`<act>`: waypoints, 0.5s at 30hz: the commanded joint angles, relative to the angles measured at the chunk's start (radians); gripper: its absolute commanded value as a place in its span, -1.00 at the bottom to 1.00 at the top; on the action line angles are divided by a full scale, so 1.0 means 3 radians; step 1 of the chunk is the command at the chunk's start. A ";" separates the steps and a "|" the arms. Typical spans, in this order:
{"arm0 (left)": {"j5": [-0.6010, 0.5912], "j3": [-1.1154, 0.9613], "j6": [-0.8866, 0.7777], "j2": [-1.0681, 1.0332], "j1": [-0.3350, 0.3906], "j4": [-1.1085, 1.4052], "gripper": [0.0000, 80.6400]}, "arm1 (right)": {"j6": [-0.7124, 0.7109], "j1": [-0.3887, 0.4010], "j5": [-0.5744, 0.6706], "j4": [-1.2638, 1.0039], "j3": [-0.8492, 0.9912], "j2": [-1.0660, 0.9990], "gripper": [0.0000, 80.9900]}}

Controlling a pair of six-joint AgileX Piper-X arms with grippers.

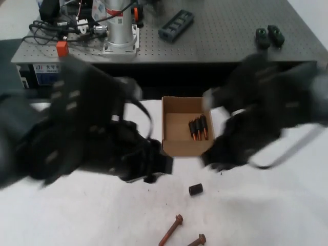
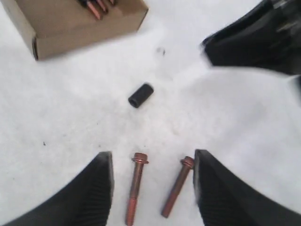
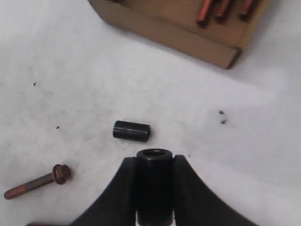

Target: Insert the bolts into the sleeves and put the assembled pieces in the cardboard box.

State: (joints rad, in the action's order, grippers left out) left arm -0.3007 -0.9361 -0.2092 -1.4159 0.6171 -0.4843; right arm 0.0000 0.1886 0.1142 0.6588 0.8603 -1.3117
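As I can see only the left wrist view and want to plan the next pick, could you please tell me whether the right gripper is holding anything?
Observer: Yes. The right gripper is shut on a black sleeve, with the sleeve's open end facing its wrist camera.
Operator: Thank you. How much is packed so far?
Observer: The high view shows three assembled pieces lying side by side in the cardboard box.
Operator: And how does the loose sleeve in my view sit relative to that arm?
Observer: In the right wrist view it lies on its side just ahead of the held one, between the right gripper and the box.
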 commanded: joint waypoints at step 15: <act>0.0194 -0.1498 0.0884 -0.1912 0.0424 -0.1551 -0.06 | 0.0250 -0.0332 0.0067 0.0302 -0.0727 0.1234 -0.91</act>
State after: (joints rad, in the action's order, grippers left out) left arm -0.2588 -1.3674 0.0361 -1.9891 0.7394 -0.9381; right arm 0.0704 0.0952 0.1212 0.7477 0.6423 -0.9518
